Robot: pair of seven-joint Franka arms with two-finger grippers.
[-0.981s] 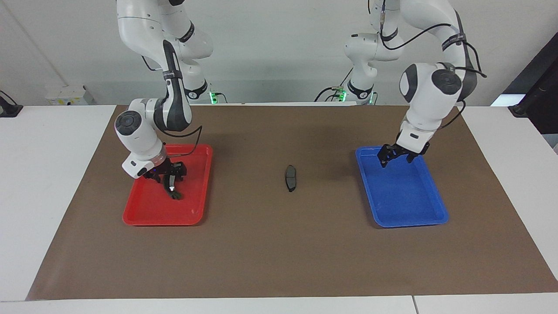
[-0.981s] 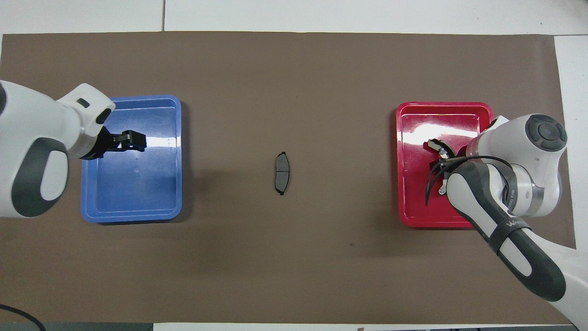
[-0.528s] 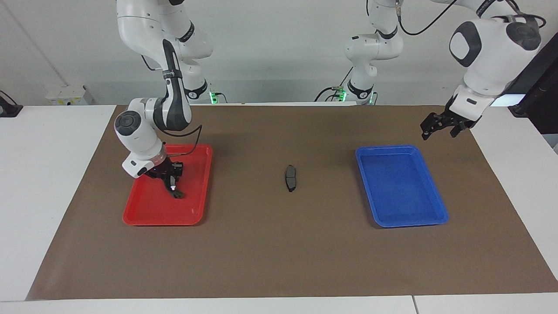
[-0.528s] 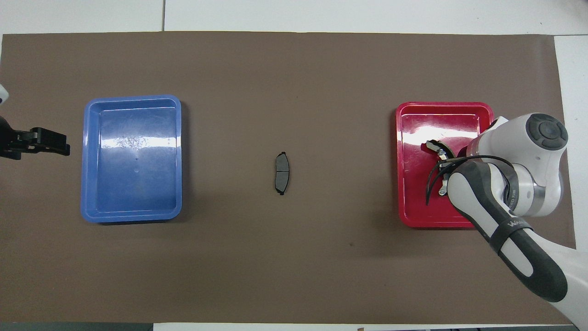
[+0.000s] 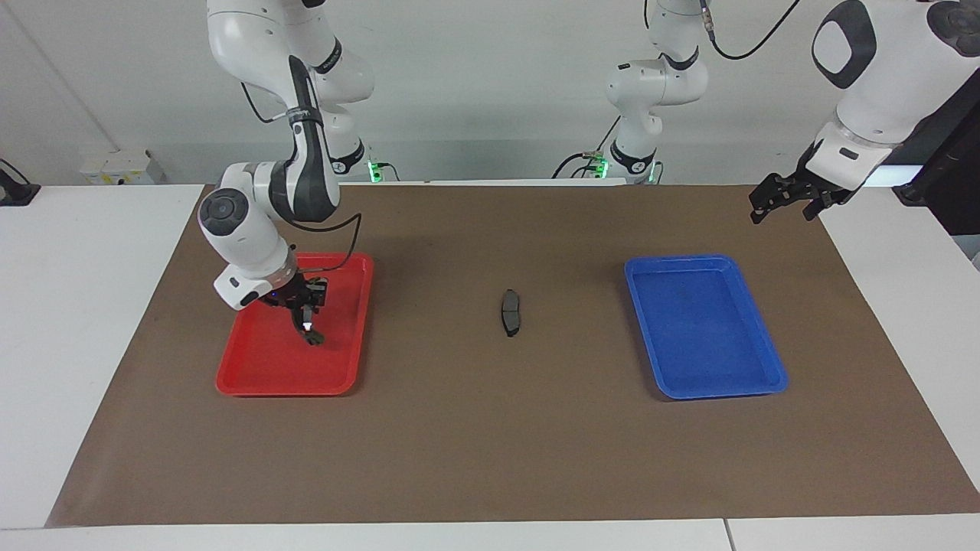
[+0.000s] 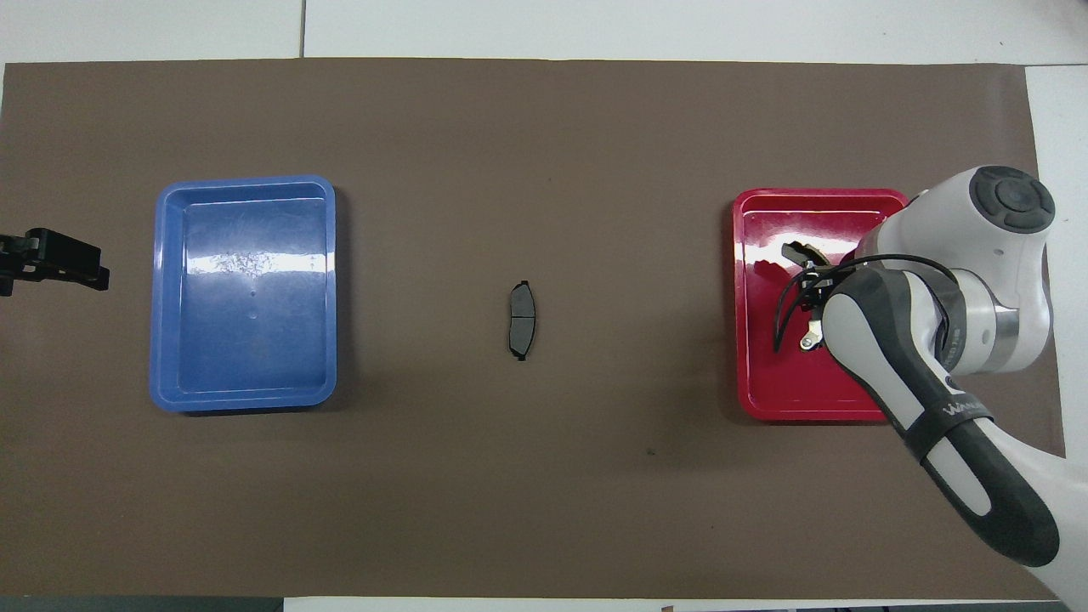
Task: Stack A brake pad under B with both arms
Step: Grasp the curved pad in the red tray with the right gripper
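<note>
The A brake pad (image 5: 510,312), short, flat and dark grey, lies on the brown mat midway between the two trays; it also shows in the overhead view (image 6: 521,320). B (image 5: 309,330), the curved black piece with a silver strip, hangs tilted in my right gripper (image 5: 305,304) just above the floor of the red tray (image 5: 291,389). In the overhead view B (image 6: 799,253) sticks out from under the right arm. My left gripper (image 5: 788,202) is open and empty, raised over the mat's edge at the left arm's end (image 6: 59,259).
A blue tray (image 5: 720,390) with nothing in it sits on the mat toward the left arm's end; it also shows in the overhead view (image 6: 246,183). The brown mat (image 5: 490,444) covers most of the white table.
My left gripper has risen out of the blue tray and swung outward to the mat's edge. My right gripper has lifted B slightly off the red tray.
</note>
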